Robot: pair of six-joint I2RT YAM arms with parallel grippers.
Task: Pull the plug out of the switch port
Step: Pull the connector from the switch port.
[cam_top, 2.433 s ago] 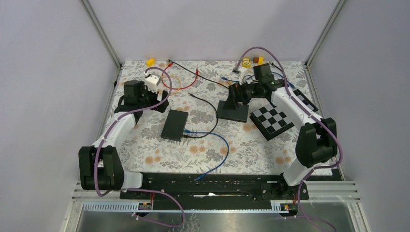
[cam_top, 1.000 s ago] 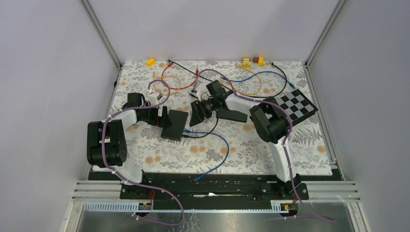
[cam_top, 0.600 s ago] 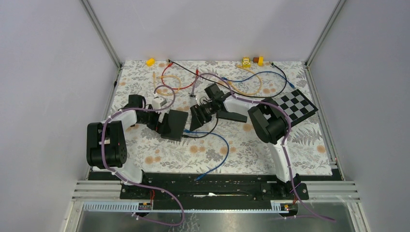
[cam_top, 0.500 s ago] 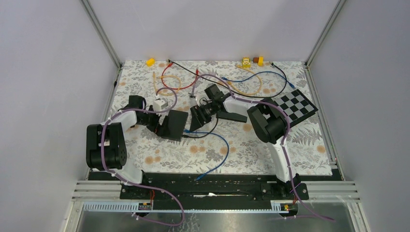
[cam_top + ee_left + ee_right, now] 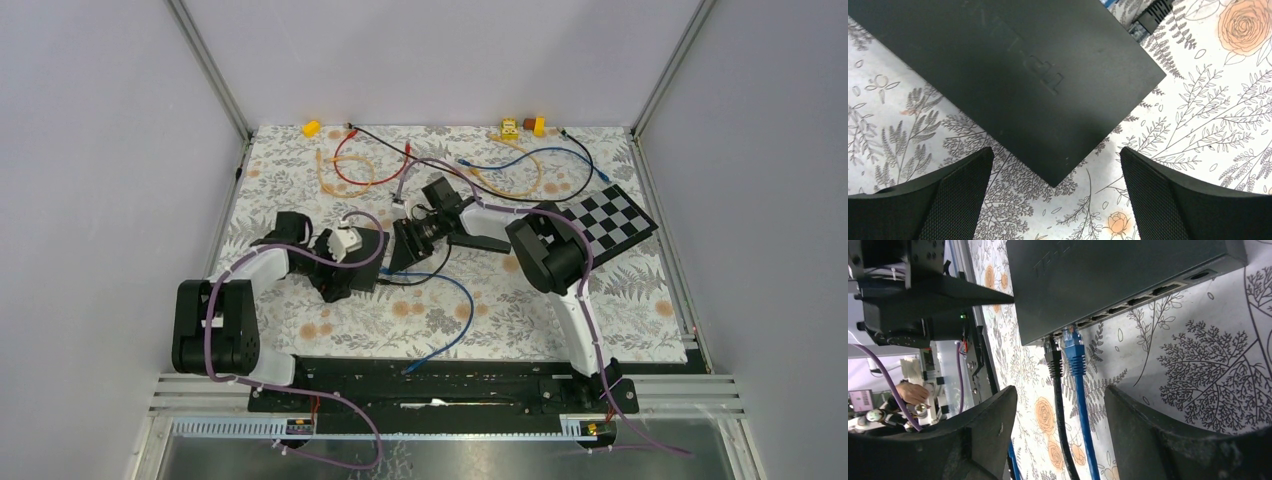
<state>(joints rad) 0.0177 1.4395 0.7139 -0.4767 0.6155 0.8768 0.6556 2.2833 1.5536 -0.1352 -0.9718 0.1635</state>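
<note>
From above, the left gripper (image 5: pixel 343 274) sits over the near-left part of the black switch (image 5: pixel 372 258) and hides much of it. The left wrist view shows more. Its fingers (image 5: pixel 955 200) stand wide apart and clamp nothing, and 1 corner of the switch's flat lid, which bears a raised logo, points between them over the floral table cover (image 5: pixel 1198 125).

Neither of those views shows the port face clearly; the right wrist view does. A row of ports runs along the switch's edge, and 2 plugs sit seated side by side at one end: a black plug (image 5: pixel 1053 360) and a blue plug (image 5: pixel 1074 347). Each trails its cable down between the fingers. The right gripper (image 5: pixel 1060 390) is also spread, and its fingers flank both cables without touching them.

From above, the blue cable (image 5: pixel 469 310) loops toward the table's near edge.
</note>
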